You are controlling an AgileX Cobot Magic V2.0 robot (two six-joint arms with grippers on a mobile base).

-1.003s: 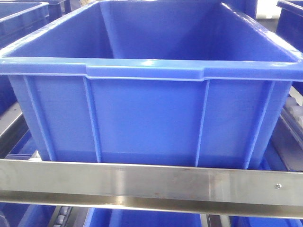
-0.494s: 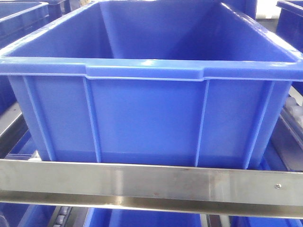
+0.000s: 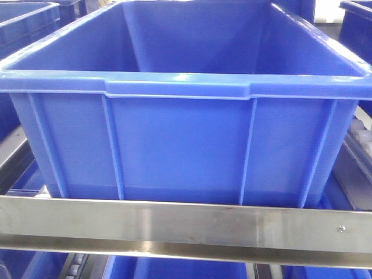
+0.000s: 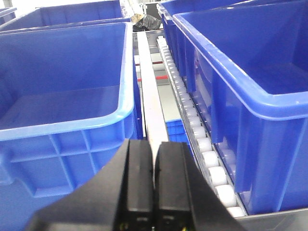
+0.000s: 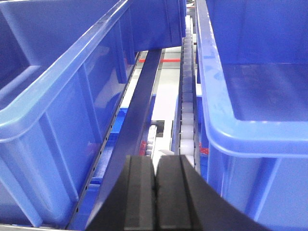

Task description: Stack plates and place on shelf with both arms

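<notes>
No white plates show in any view. The shelf's brushed-steel front rail [image 3: 186,224] crosses the front view below a large blue crate [image 3: 186,145]. My left gripper [image 4: 154,147] is shut and empty, pointing down the gap between two blue crates over a white roller track [image 4: 202,139]. My right gripper [image 5: 155,161] is shut and empty, pointing along the gap between two other crates, over a steel divider rail [image 5: 139,115] and rollers [image 5: 185,110].
Blue crates flank the left gripper at left [image 4: 62,96] and right [image 4: 250,72], and the right gripper at left [image 5: 57,86] and right [image 5: 255,96]. More blue crates sit on a lower level [image 3: 174,268].
</notes>
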